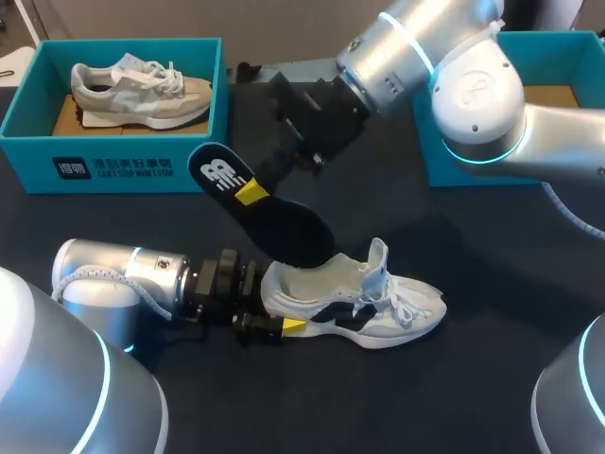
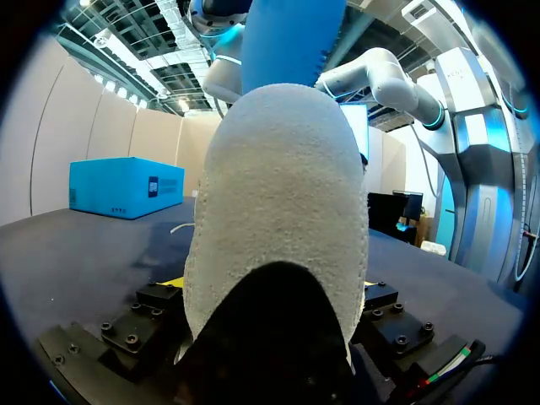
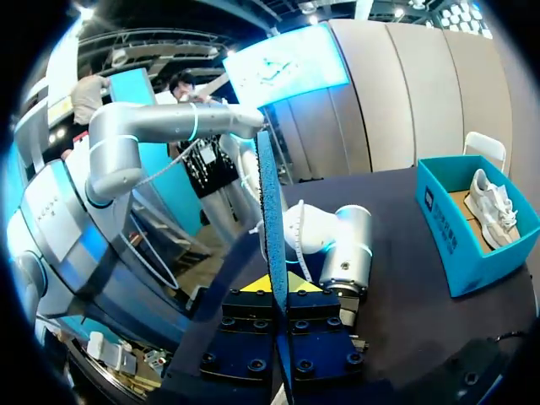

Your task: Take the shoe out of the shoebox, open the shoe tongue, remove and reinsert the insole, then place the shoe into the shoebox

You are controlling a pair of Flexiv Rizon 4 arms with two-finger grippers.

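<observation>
Shoe (image 1: 397,307): white w/ black panel, tongue up, heel clamped by left fingers (image 1: 293,325); right fingers (image 1: 248,192) pinch black insole (image 1: 284,232).

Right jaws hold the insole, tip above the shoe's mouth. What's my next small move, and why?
Probably move the insole up and away from the shoe: its front end already hangs above the opening of the white shoe, and the left jaws grip the heel, steadying it.
</observation>
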